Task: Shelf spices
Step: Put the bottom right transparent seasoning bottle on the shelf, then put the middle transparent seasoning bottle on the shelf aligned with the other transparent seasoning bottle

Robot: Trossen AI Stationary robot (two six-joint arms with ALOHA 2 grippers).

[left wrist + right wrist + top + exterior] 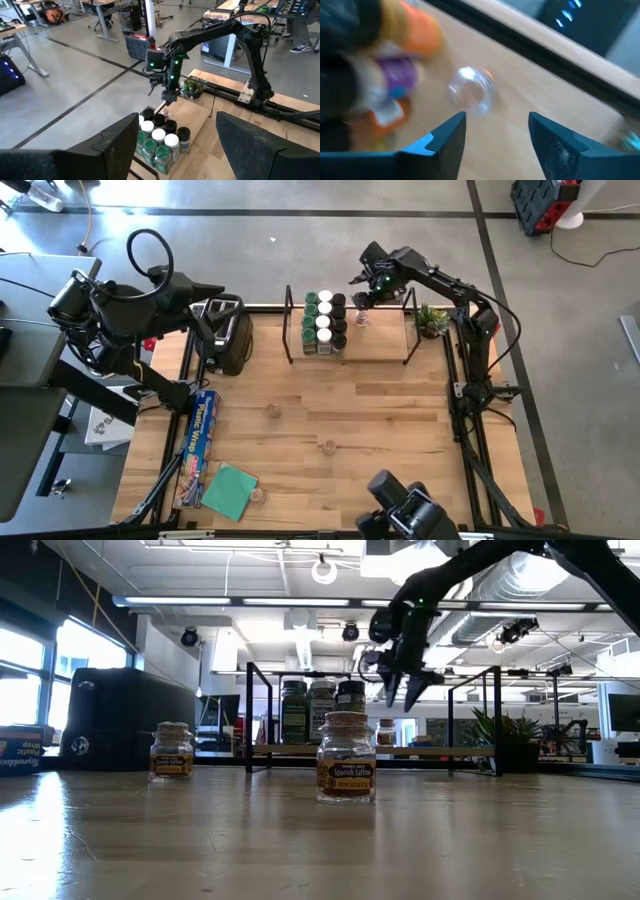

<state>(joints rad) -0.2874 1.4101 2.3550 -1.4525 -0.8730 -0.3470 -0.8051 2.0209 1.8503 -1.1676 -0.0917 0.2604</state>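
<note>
The left gripper (177, 145) is sitting at six o'clock, fingers (117, 137) spread wide. Between them, jars (160, 140) are standing clustered on the shelf (197, 117). At twelve o'clock the right gripper (167, 96) is hanging above the shelf, a plant (191, 87) just beyond it.

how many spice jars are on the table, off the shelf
3 jars: one mid-table, one left of it, one beside the green cloth. More may be hidden.

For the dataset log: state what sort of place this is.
Probably a robotics lab or open workshop, not a kitchen. The wooden table sits on a bare concrete floor, with exposed ceiling ducts overhead and desks with monitors behind.
</note>
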